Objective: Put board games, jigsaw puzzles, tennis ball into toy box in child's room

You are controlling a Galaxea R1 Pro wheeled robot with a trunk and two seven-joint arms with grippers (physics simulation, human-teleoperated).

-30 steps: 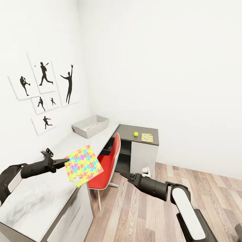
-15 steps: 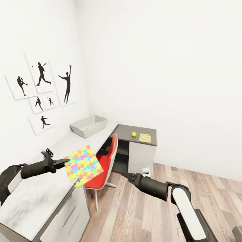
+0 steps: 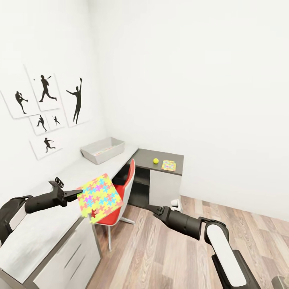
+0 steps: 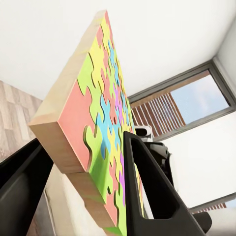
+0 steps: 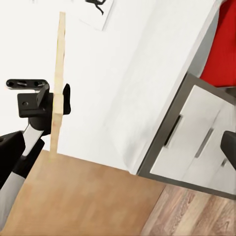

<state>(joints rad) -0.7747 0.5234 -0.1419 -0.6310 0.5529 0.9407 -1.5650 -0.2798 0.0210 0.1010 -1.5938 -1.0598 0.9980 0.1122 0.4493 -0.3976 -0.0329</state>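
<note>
Jigsaw puzzle (image 3: 99,196), a stiff, light-looking slab, sits clamped edge-on in the left hand (image 3: 77,194), well short of the toy box (image 3: 102,149); right hand is open and empty.

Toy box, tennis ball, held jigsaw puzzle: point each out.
toy box (image 3: 93,155), head view, its near grey wall.
tennis ball (image 3: 155,161), head view, its middle.
held jigsaw puzzle (image 3: 99,195), head view, middle of its coloured face.

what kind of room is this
Most likely a child's bedroom or study corner: a long white desk with a red chair, sports silhouette posters on the wall, and a toy box beside a tennis ball.
</note>
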